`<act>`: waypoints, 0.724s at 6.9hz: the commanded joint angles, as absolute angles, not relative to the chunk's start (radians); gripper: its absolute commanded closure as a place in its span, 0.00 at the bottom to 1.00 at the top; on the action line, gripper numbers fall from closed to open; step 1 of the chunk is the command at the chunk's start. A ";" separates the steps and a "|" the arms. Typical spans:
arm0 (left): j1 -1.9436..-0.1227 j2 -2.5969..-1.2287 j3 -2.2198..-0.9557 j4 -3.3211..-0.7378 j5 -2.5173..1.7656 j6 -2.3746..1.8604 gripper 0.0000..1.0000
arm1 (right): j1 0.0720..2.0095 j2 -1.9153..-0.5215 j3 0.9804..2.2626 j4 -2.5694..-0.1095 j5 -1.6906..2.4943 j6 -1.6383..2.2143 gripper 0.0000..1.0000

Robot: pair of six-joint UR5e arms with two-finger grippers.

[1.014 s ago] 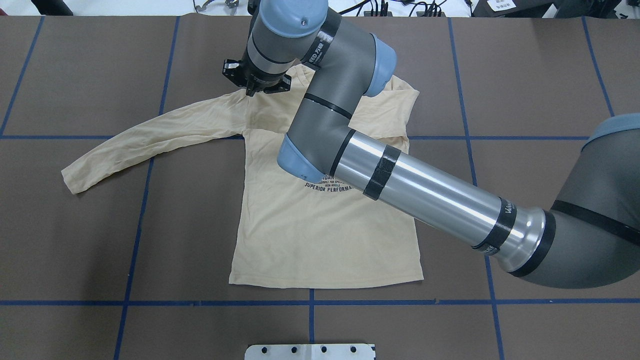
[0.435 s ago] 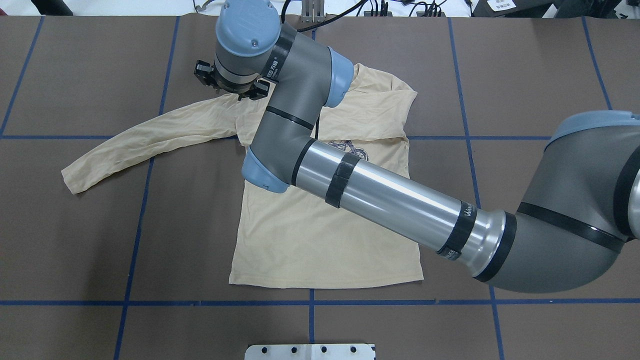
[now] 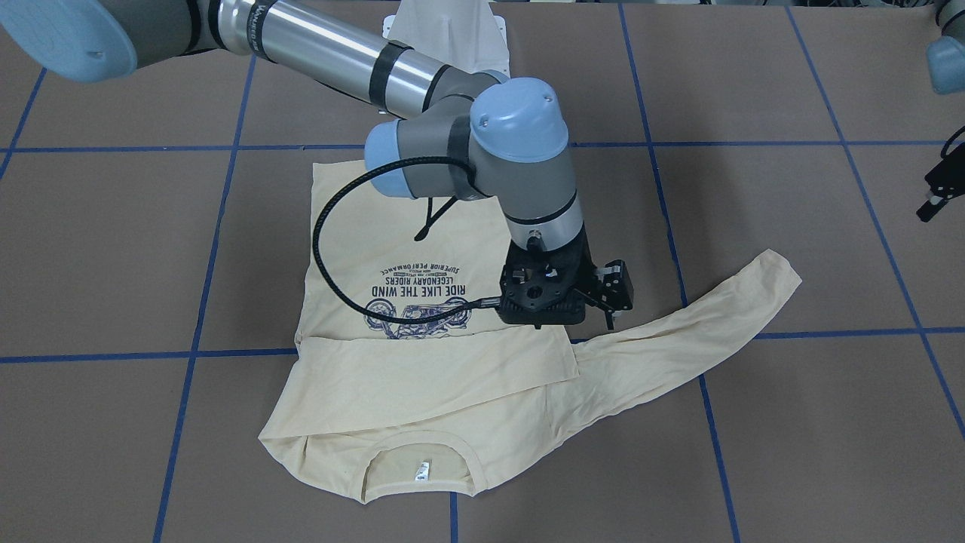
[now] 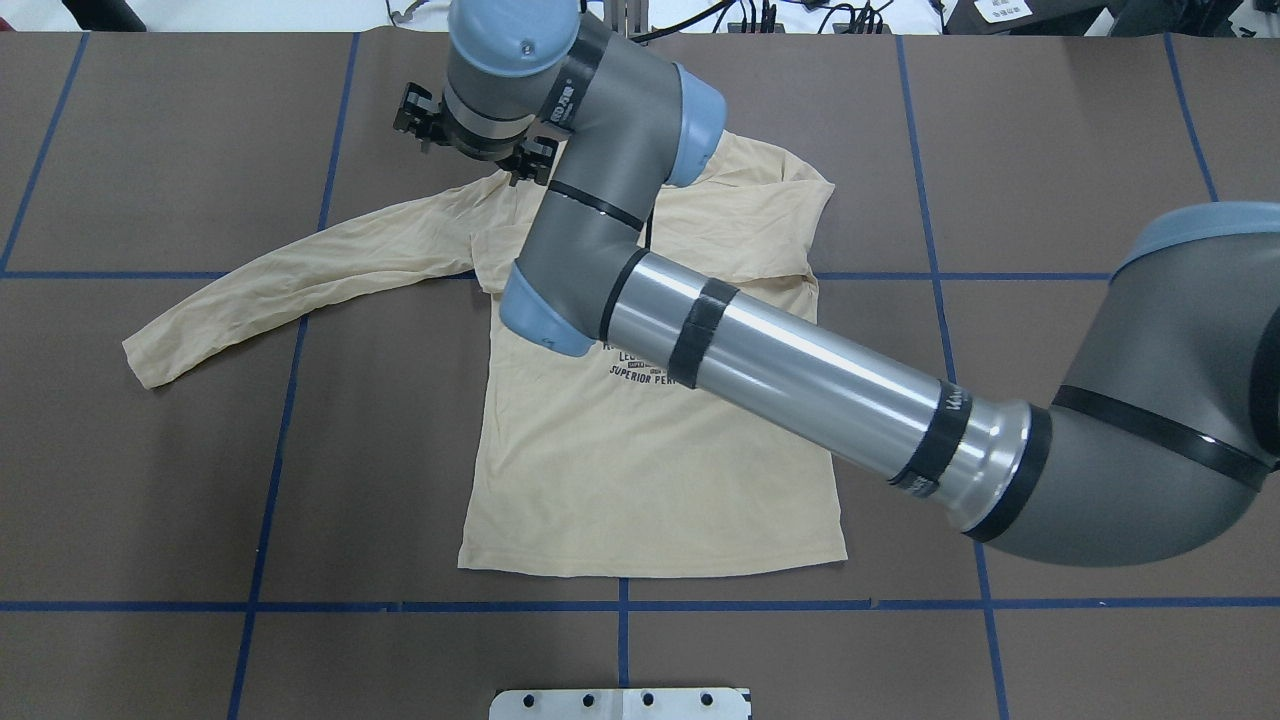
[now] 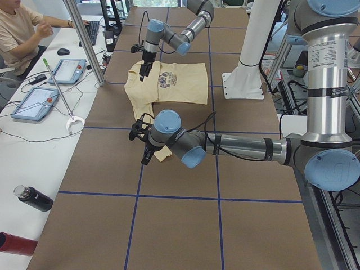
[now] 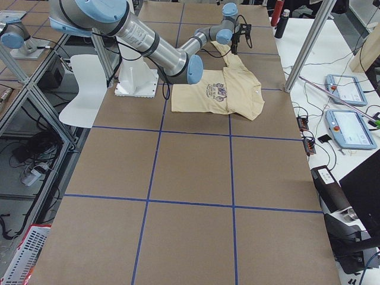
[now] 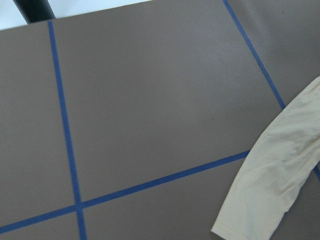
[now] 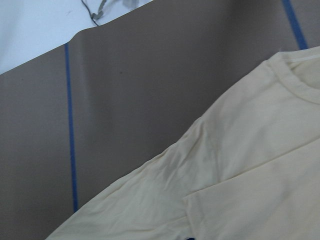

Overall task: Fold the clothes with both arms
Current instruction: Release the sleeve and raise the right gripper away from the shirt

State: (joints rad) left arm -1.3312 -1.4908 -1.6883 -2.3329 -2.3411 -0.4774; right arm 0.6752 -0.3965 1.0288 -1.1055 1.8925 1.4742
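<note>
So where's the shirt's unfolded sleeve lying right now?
In the overhead view the sleeve stretches flat toward the robot's left, crossing a blue tape line, its shoulder end near the right gripper.

We find the T-shirt (image 4: pixel 640 480) in the middle of the table (image 4: pixel 1050 150), neckline toward its far edge, one sleeve (image 4: pixel 300 270) reaching toward its left end, right gripper (image 3: pixel 543 313) by that shoulder.

Brown desk (image 4: pixel 150 480) gridded with blue tape (image 4: pixel 400 606). On it you see a white pedestal (image 5: pixel 253 53), and beyond the desk a tablet (image 5: pixel 70 71) and a dark bottle (image 5: pixel 34 198) (both on the white side bench).
</note>
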 commanded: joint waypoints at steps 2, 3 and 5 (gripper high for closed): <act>-1.137 -1.538 -1.549 -2.520 -2.240 -0.736 0.01 | 0.843 -0.795 1.380 -1.262 2.045 1.334 0.03; -1.132 -1.584 -1.489 -2.525 -2.247 -0.750 0.01 | 0.885 -0.854 1.420 -1.340 2.046 1.221 0.04; -1.106 -1.591 -1.448 -2.523 -2.249 -0.752 0.03 | 0.993 -1.053 1.546 -1.374 2.110 0.987 0.05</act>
State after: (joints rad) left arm -1.1194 -1.5820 -1.4803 -2.5211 -2.2472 -0.7467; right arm 0.9263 -0.9360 1.4756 -1.3497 2.0660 1.1217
